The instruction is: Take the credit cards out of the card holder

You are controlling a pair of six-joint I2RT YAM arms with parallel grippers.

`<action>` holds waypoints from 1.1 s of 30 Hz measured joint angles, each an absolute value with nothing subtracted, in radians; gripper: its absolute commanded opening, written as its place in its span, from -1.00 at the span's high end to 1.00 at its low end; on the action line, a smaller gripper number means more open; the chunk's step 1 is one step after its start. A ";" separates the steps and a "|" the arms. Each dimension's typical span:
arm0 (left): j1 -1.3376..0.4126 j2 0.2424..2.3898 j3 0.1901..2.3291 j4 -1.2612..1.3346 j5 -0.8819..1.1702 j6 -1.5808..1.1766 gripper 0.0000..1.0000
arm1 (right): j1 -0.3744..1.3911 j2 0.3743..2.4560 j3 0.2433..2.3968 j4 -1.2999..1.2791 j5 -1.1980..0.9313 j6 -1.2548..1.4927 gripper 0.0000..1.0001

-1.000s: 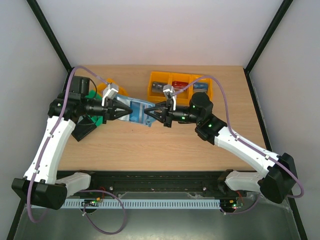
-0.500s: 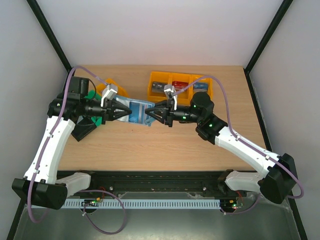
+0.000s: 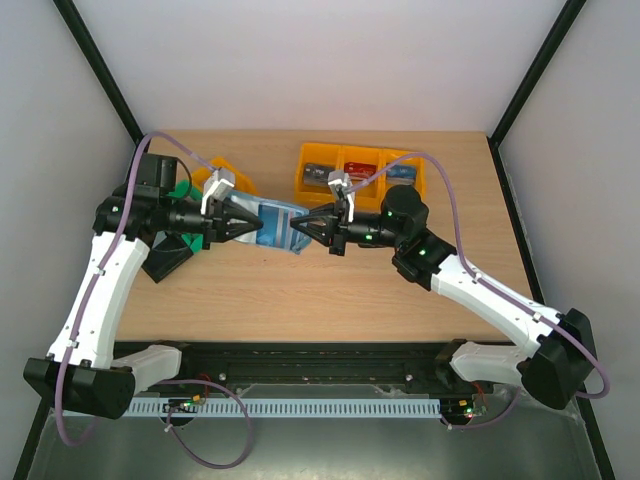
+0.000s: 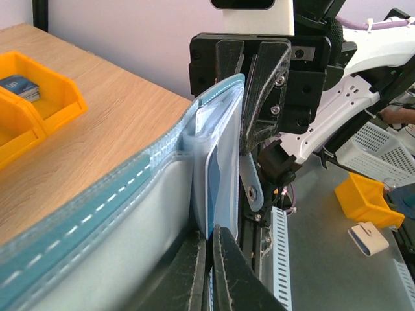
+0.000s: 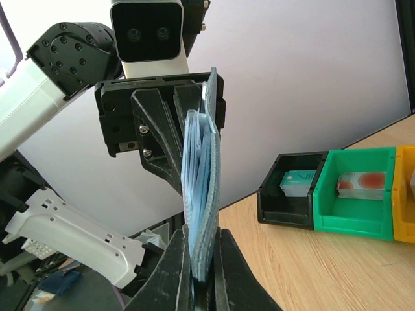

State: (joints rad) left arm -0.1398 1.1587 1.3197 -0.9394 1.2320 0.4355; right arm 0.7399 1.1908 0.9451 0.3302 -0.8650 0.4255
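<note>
The right gripper holds the card holder (image 3: 275,226) while the left one pinches at a card pocket in it; taking the cards out looks barely begun.

Over the table (image 3: 300,295) and in front of the orange bins (image 3: 345,149), the teal card holder is spread open like a book. Its left end runs free beside the fingers of the left gripper (image 3: 257,226) and its right end sits between those of the right gripper (image 3: 298,228). The left fingers are pinched fully together at the pocket, the right ones almost together on the holder's edge, and neither has a card. In the left wrist view a pale blue card (image 4: 217,172) sits in a pocket just beyond the left fingertips, so at least that one remains to be drawn. Small cards (image 3: 356,172) lie in the orange bins, well beyond both sets of fingers; whether they came from this holder cannot be told. By my judgement the holder is opened and steadied, and the pulling of cards is left.
</note>
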 measured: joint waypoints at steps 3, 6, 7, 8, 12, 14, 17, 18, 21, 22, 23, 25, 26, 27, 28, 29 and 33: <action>-0.140 1.159 1.324 -0.955 1.232 0.449 0.95 | 0.740 1.190 0.945 0.327 -0.870 0.419 0.97; -0.140 1.159 1.324 -0.962 1.232 0.459 0.95 | 0.740 1.190 0.945 0.325 -0.874 0.414 0.97; -0.139 1.159 1.324 -0.964 1.232 0.464 0.95 | 0.740 1.190 0.945 0.324 -0.874 0.410 0.97; -0.139 1.159 1.324 -0.965 1.231 0.467 0.95 | 0.740 1.190 0.945 0.323 -0.874 0.407 0.97; -0.137 1.159 1.324 -0.966 1.234 0.479 0.95 | 0.741 1.190 0.945 0.323 -0.876 0.404 0.97; -0.135 1.159 1.323 -0.967 1.243 0.482 0.95 | 0.741 1.191 0.945 0.327 -0.884 0.409 0.97; -0.130 1.159 1.317 -0.967 1.274 0.486 0.95 | 0.739 1.194 0.945 0.348 -0.908 0.430 0.97; -0.127 1.159 1.316 -0.967 1.284 0.487 0.92 | 0.739 1.196 0.945 0.354 -0.913 0.436 0.97; -0.123 1.160 1.315 -0.966 1.297 0.490 0.78 | 0.738 1.197 0.945 0.364 -0.921 0.450 0.97; -0.123 1.160 1.315 -0.966 1.299 0.490 0.75 | 0.738 1.197 0.945 0.365 -0.924 0.453 0.97; -0.120 1.160 1.315 -0.964 1.302 0.490 0.74 | 0.736 1.197 0.945 0.364 -0.928 0.454 0.97; -0.112 1.160 1.315 -0.960 1.301 0.490 0.73 | 0.733 1.198 0.945 0.364 -0.932 0.456 0.97; -0.112 1.160 1.315 -0.959 1.301 0.490 0.73 | 0.732 1.198 0.945 0.364 -0.933 0.457 0.97; -0.111 1.160 1.315 -0.958 1.301 0.490 0.74 | 0.731 1.198 0.945 0.364 -0.935 0.457 0.97; -0.110 1.160 1.315 -0.957 1.301 0.490 0.76 | 0.731 1.198 0.945 0.364 -0.937 0.457 0.97; -0.110 1.160 1.315 -0.956 1.301 0.490 0.78 | 0.730 1.198 0.945 0.364 -0.937 0.457 0.97; -0.110 1.160 1.315 -0.956 1.301 0.487 0.84 | 0.730 1.198 0.945 0.364 -0.941 0.457 0.97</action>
State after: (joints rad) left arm -0.1104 1.1599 1.3148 -0.9558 1.3006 0.4870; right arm 0.7303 1.1980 0.9451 0.3637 -0.9409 0.4568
